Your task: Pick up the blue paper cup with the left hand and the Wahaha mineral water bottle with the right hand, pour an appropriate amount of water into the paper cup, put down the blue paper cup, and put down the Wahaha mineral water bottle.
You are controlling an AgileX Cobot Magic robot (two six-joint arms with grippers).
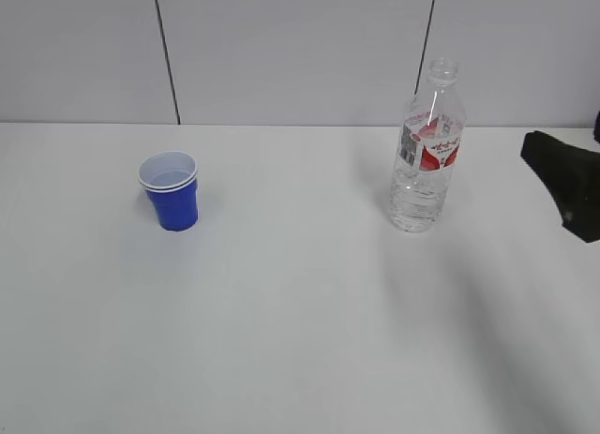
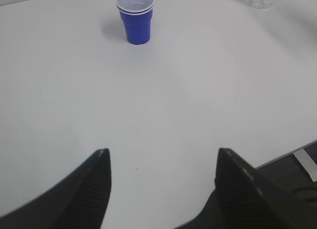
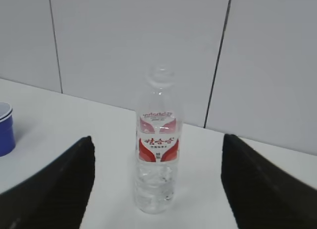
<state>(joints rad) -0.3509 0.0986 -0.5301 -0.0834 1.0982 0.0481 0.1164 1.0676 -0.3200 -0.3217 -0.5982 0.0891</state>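
Note:
The blue paper cup (image 1: 171, 192) stands upright on the white table at the left, white inside with a doubled white rim. In the left wrist view the cup (image 2: 135, 17) is far ahead of my left gripper (image 2: 163, 155), which is open with only bare table between its fingers. The Wahaha mineral water bottle (image 1: 427, 148) stands upright and capless at the right, with clear water (image 1: 415, 204) in its lower part. My right gripper (image 3: 157, 140) is open, level with the bottle (image 3: 157, 164), which stands a little beyond its fingers, untouched. At the exterior view's right edge the right gripper (image 1: 562, 181) is dark.
A grey panelled wall (image 1: 300, 50) with dark seams rises just behind the table's back edge. The table's front edge (image 2: 292, 152) runs close to my left gripper's right finger. The cup's side (image 3: 5, 132) shows at the left edge of the right wrist view.

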